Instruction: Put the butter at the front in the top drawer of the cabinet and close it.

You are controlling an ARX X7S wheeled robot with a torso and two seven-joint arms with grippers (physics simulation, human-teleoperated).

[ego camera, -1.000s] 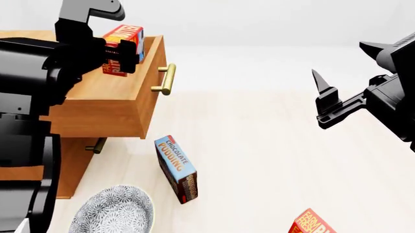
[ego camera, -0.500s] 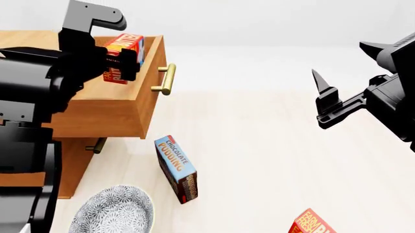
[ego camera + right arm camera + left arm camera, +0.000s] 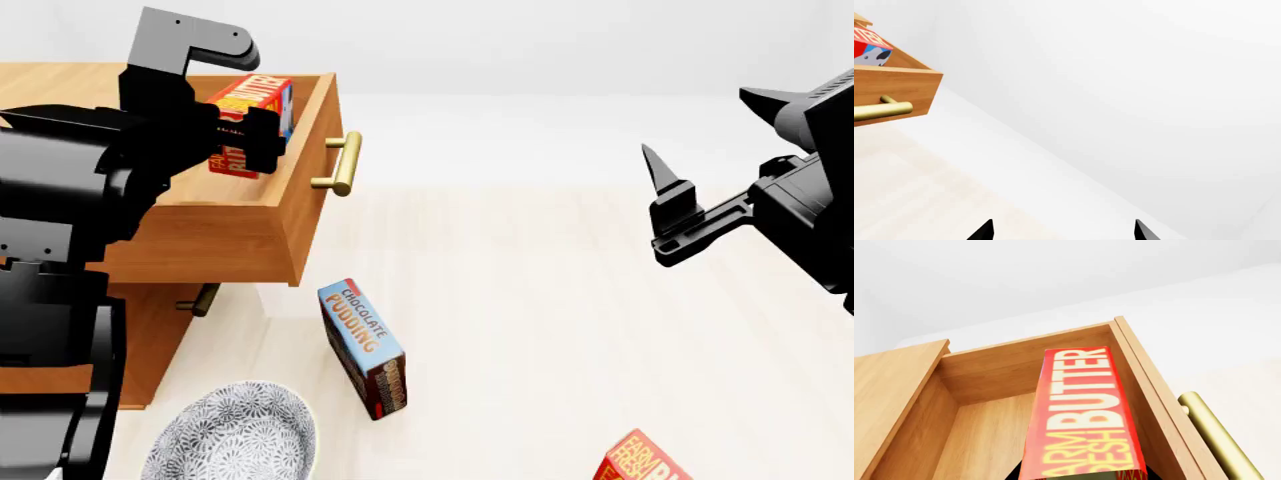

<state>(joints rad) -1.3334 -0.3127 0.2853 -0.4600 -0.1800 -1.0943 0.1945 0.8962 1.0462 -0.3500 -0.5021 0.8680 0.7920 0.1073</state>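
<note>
Over the open top drawer (image 3: 254, 215) at far left, the left gripper (image 3: 247, 125) holds the butter (image 3: 251, 108) clamped and tilted, its lower end dipping below the drawer's rim beside the front panel with the brass handle (image 3: 340, 163). Across at right, the right gripper (image 3: 667, 205) hangs empty, fingers spread wide. On the desk (image 3: 534, 330) lie a pudding box (image 3: 363, 345), a patterned bowl (image 3: 234, 440) and a second butter carton (image 3: 641, 462) at the near edge

Smooth matt light-brown wood is seen on the top drawer (image 3: 987, 430); brushed brass on its handle (image 3: 343, 163); printed card on the butter (image 3: 1084, 415).
</note>
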